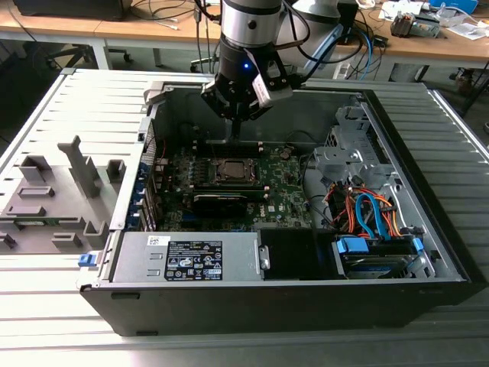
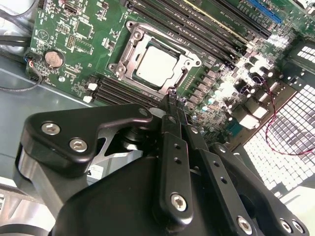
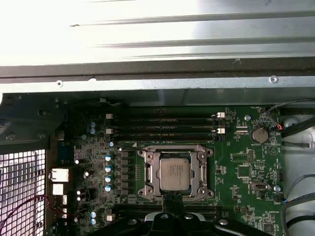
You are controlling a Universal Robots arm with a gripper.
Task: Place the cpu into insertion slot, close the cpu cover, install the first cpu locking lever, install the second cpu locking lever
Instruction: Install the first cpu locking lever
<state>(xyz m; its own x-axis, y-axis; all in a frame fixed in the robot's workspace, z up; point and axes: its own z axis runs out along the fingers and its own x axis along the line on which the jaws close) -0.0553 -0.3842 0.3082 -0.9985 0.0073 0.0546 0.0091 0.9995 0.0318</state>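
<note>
Cover (image 3: 175, 169) lies shut over the seated cpu (image 3: 175, 176), so lever work seemingly remains, gripper (image 2: 172, 96) pressed together above the socket edge.

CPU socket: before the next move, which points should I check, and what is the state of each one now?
1. The cpu is seated flat: ok.
2. The cpu cover is down, framing the cpu: ok.
3. Both locking levers latched: cannot tell.
4. The claw is shut, at the cover's edge and off the cpu top: ok.
5. Claw pinching anything between its fingers: cannot tell.
</note>
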